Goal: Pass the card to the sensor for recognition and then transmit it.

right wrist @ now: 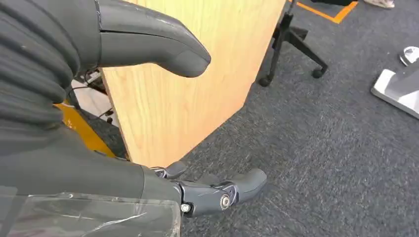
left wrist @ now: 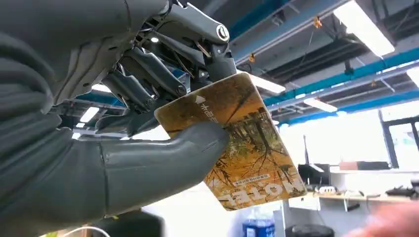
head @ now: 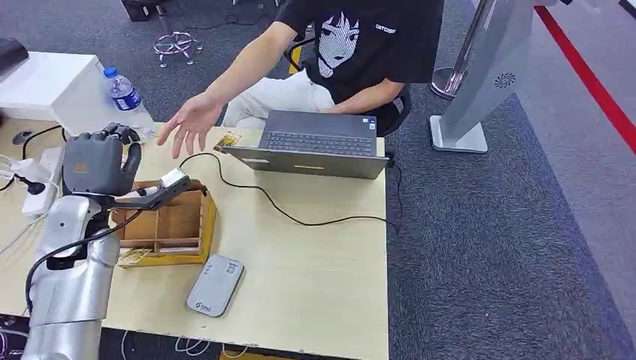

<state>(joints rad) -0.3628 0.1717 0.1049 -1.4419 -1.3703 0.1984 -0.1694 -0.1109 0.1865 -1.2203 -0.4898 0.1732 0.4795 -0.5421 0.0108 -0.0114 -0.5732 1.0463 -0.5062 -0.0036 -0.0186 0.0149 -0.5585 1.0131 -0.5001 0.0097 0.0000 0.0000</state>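
Left hand (head: 94, 161): raised over the table's (head: 322, 262) near-left part, palm away from the head camera, thumb pressing one card (left wrist: 237, 143) against the fingers (left wrist: 148, 74). Card: yellow-brown, tree print; in the left wrist view its long axis runs away from the palm, free end pointing out past the fingertips, face tilted

Right hand (right wrist: 99, 98): hanging beside the table's wooden side panel, over grey carpet, fingers spread, holding nothing

Sensor (head: 215, 286): one, flat grey, lying at 5 o'clock of the left hand near the front edge

Wooden divided box (head: 169, 225): one, between hand and sensor, partly hidden by the left arm

Laptop (head: 315, 144): one, open, at 2 o'clock, black cable (head: 285, 210) trailing across the table

Water bottle (head: 126, 97): one, at 12 o'clock

Person's hand (head: 187, 124): one, open, palm up, reaching above the table at 1 o'clock; a second card (head: 227, 140) lies just beside it
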